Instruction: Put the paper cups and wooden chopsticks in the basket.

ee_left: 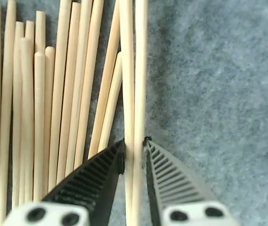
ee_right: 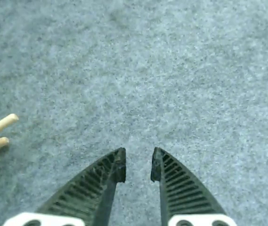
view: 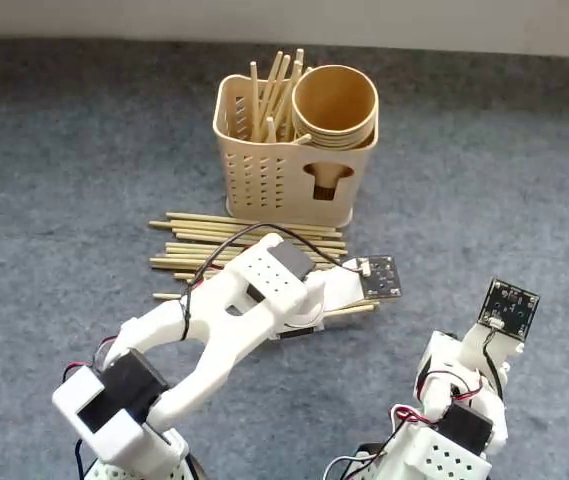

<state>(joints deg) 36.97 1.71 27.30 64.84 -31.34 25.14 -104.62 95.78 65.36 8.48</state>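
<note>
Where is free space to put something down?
Bare mat on either side of the basket, and under the right gripper. Crowded in front of the basket: chopsticks lie there, left gripper on them.

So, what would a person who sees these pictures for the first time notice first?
Most likely the basket at the far side of the grey carpet, with stacked paper cups in one compartment and upright chopsticks beside them. Next, the pile of chopsticks lying in front of it, where the left gripper grips two chopsticks at the pile's edge.
</note>
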